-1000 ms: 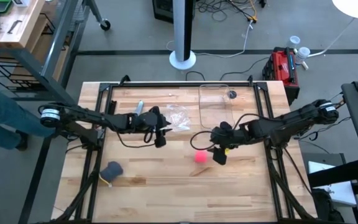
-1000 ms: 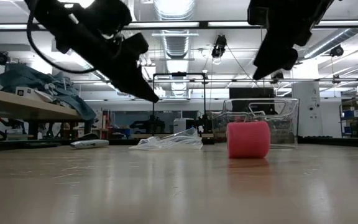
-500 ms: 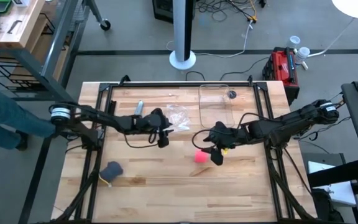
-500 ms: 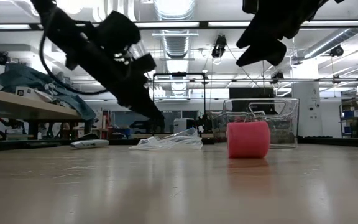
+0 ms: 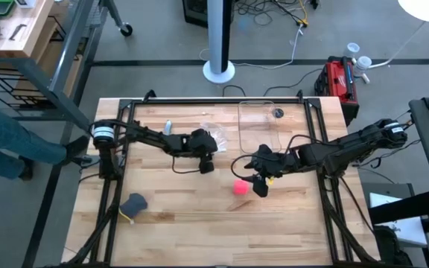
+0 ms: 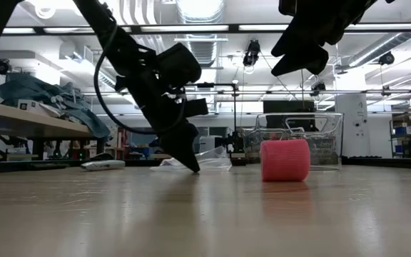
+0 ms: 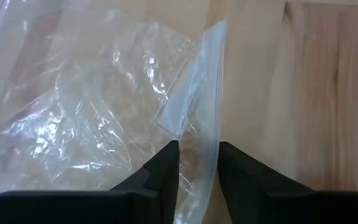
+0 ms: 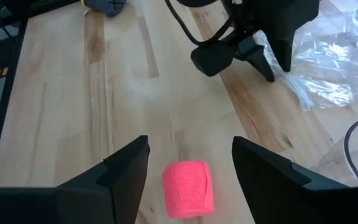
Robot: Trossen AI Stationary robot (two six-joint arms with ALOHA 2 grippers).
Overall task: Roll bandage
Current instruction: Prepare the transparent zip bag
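Bandage [image 5: 240,187] lay rolled on the desk [image 5: 177,223], mid-right, under your released right claw [image 5: 261,186]. It looked soft and light; take its sides gently. Left claw [image 7: 197,155] straddled the plastic bag [image 7: 92,118], not yet clenched.

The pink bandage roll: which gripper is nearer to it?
Right. The right gripper hangs open just above the pink bandage roll, not touching it. The left gripper is farther off, down at the clear plastic bag.
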